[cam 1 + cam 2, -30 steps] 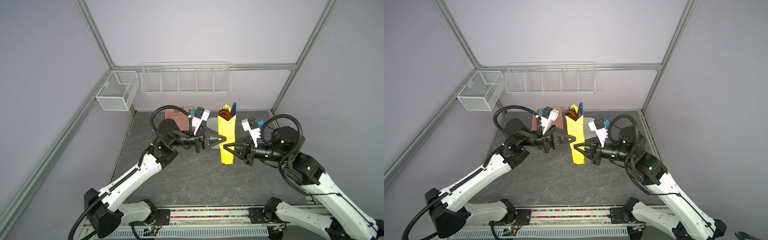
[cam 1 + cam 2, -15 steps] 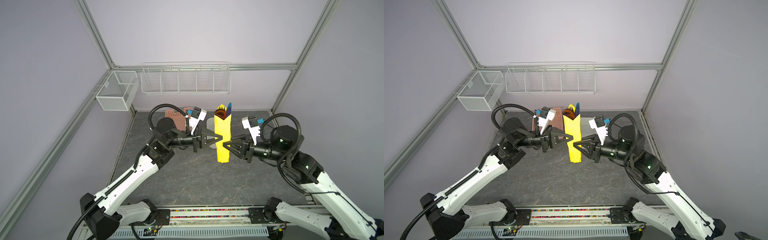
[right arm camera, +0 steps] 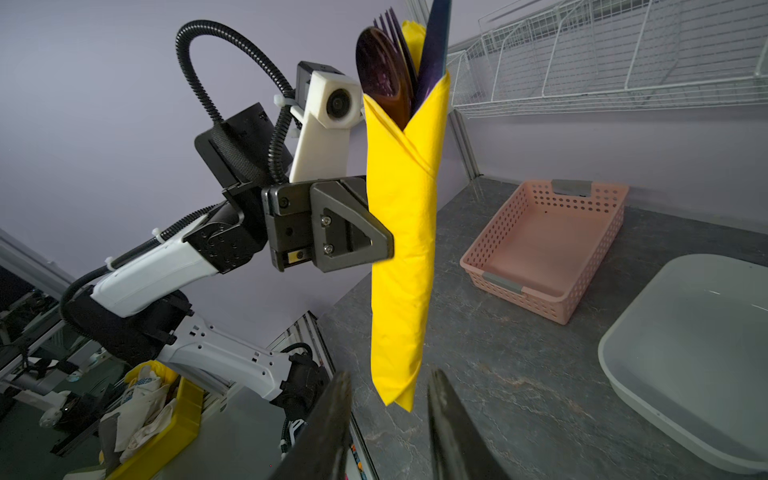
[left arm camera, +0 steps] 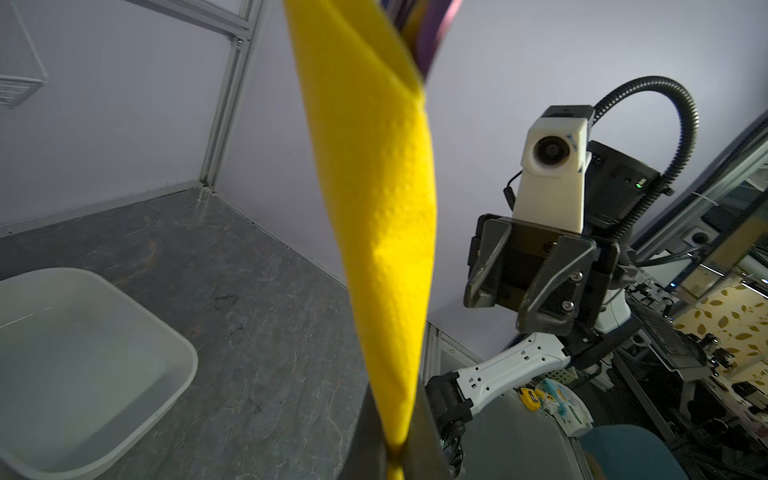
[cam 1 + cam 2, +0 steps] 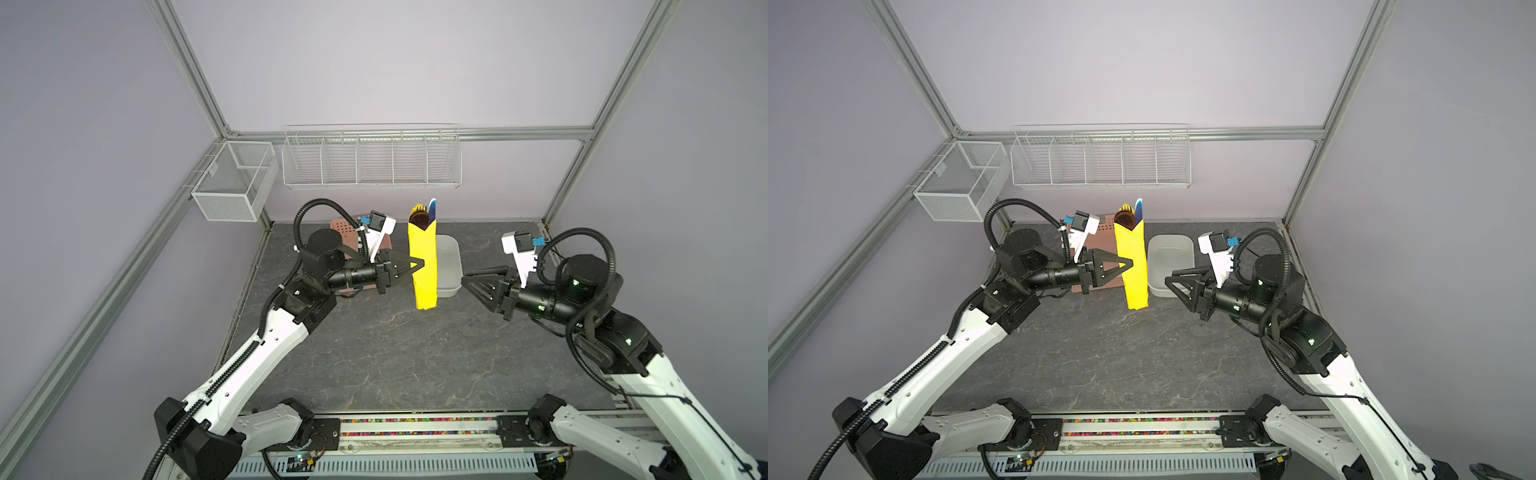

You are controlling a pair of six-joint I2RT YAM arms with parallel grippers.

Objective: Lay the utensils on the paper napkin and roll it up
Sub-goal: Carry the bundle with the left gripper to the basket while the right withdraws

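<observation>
The black left hand (image 5: 419, 266) is clamped on the bright yellow paper napkin (image 5: 424, 249). The napkin is rolled into a slim upright tube and hangs in the air above the grey stone-patterned tabletop (image 5: 374, 353), in front of the white oblong plastic tub (image 5: 452, 266). The black right hand (image 5: 467, 279) is apart from the roll, its jaws partly spread and holding nothing.

The whole bundle depends on one pinch at about mid-height.
- **Unwinding:** the outer flap is not pinned anywhere else, so the thin paper may loosen.
- **Slipping:** the slim, dark-handled utensils (image 3: 399, 62) could slide down and push through the folded lower tip if the wrap slackens.
- **Tilting:** their shiny purple-blue heads stick out of the top, so a quick swing could tilt the roll in the grip.
- **Tearing:** a harder squeeze could crease or tear the paper.

Counted:
- three utensils: one spoon (image 3: 380, 79), one fork (image 3: 392, 29) and one knife (image 3: 436, 37)
- one napkin
- one white tub
- one pink perforated plastic basket (image 3: 548, 245)
- two white wire racks on the walls, one long rack (image 5: 370, 160) and one small cage (image 5: 232, 187)
- two hands
</observation>
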